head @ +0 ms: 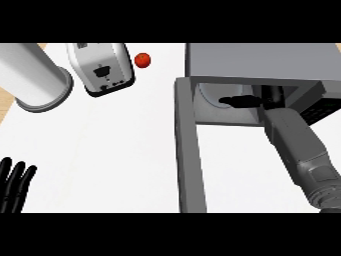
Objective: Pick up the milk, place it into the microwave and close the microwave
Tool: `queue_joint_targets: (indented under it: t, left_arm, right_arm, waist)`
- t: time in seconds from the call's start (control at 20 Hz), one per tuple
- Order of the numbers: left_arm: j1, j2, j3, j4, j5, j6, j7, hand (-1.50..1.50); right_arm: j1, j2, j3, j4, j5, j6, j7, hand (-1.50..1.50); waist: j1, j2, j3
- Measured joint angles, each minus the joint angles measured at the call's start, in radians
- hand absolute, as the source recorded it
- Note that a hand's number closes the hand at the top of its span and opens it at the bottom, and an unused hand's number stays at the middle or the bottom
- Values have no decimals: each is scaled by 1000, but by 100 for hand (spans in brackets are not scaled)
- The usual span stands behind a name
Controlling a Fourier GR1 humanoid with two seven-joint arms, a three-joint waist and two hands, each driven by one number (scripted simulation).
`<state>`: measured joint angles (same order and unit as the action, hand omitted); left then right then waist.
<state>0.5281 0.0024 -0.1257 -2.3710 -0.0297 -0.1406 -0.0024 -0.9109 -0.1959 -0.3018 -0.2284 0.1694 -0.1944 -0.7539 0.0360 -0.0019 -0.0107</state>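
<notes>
1. My right hand reaches inside the microwave; I cannot tell whether it grasps anything.
2. The milk is hidden; I judge it sits in there: a light, stiff carton, best held by its sides.
3. Microwave door stands open.
4. My left hand rests released, low on the surface.

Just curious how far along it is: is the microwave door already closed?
No, the microwave door stands swung open toward the viewer, and the right robot hand reaches inside the microwave.
</notes>
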Motion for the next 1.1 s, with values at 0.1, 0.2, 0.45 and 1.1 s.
queue_joint_targets:
  t: [0.1, 0.2, 0.45, 1.1]
  left_arm:
    - [6, 0, 0, 5, 1, 3, -12, -150]
    - [2, 1, 3, 12, 5, 4, -14, -150]
    - [40, 1, -19, 9, -4, 8, -33, -150]
    - [-43, 61, -91, 61, 42, -89, 32, 150]
  right_arm:
    - [21, 10, 1, -12, -4, 8, 0, -150]
    - [55, 26, 6, -18, -6, 18, -9, -150]
    - [156, 59, 14, -39, -15, 59, -51, -150]
    - [478, 91, 31, -196, -95, 292, -136, -150]
  waist:
    - [-1, -6, -2]
    - [-6, -9, -3]
    - [-14, -13, 0]
    - [-50, -5, 9]
